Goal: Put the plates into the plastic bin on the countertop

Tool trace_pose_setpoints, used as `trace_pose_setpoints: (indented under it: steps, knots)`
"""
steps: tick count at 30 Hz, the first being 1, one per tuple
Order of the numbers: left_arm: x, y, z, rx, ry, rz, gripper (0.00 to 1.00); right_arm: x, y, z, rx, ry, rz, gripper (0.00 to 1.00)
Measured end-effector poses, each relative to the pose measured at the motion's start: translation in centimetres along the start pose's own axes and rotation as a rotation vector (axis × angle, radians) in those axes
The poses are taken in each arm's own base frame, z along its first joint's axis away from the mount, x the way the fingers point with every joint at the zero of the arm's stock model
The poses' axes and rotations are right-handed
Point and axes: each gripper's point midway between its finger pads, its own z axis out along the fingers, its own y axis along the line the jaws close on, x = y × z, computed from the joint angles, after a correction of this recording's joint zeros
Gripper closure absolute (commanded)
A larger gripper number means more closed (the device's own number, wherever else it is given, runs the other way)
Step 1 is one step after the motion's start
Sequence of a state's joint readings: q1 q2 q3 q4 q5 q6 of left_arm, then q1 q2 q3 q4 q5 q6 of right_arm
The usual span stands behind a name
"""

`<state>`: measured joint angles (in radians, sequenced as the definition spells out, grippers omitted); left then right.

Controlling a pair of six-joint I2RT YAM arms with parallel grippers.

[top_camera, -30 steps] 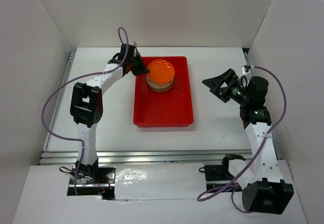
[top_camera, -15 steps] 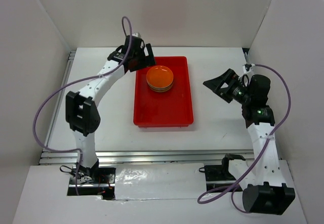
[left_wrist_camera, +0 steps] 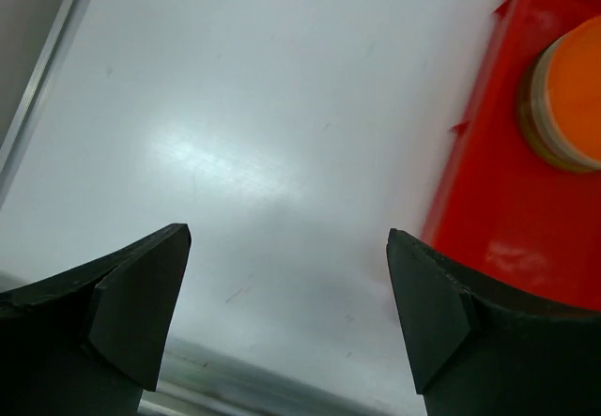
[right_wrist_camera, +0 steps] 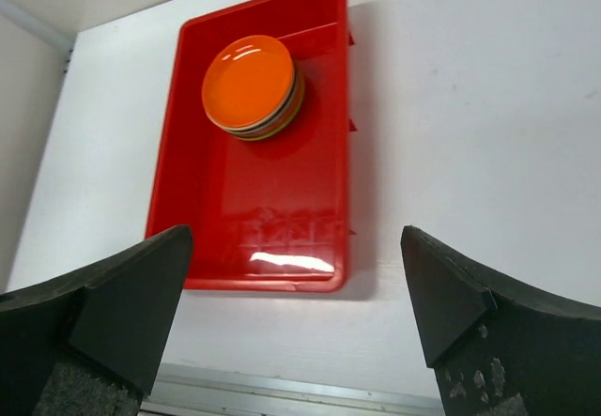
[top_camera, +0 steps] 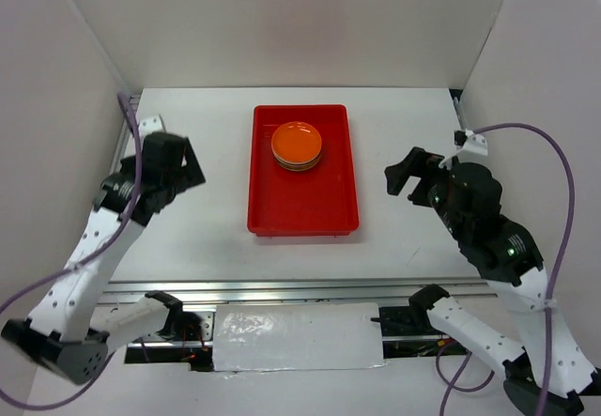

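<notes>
We see the plates (top_camera: pixel 297 145) stacked in the far half of the plastic bin (top_camera: pixel 302 200), an orange one on top; no plate shows on the worktop (top_camera: pixel 399 120). The left hand (left_wrist_camera: pixel 288 238) and the right hand (right_wrist_camera: pixel 296 238) both gape wide and hold nothing, each well apart from the bin's rim. We judge the placing done. Parking well means keeping off that rim and the side walls (top_camera: pixel 66 78), over the bare worktop on either side.

White-shelled left arm (top_camera: pixel 89 242) and right arm (top_camera: pixel 537 296) carry black joints (top_camera: pixel 161 164), purple cables (top_camera: pixel 526 126), and black wedge-shaped fingers (left_wrist_camera: pixel 136 308).
</notes>
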<state>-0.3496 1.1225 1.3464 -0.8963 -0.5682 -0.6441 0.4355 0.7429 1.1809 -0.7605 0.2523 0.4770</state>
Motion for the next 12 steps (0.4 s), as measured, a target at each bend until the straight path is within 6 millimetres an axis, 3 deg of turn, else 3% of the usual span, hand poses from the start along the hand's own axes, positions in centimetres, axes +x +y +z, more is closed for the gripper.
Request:
trace_pose_setpoints:
  steps: [2,4,7,12]
  knots:
    - [2.9,2.5,-0.7,-0.029,0.029,0.015,0.01,0.0,-0.4,-1.4,0.017,-0.019,-0.02,0.0]
    - [4.3,4.7,-1.7,-0.048,0.025,0.011,0.01,-0.1,-0.7,-2.9,0.019,-0.037,-0.034,0.0]
    - [4.0,7.3,-4.0,-0.058,-0.045,-0.035,0.01,-0.6,-1.4,-5.4,0.002,-0.073,-0.034,0.0]
    - [3.2,9.3,-6.9,-0.037,-0.13,-0.095,0.01,-1.3,-3.2,-8.5,-0.003,-0.129,-0.003,0.0]
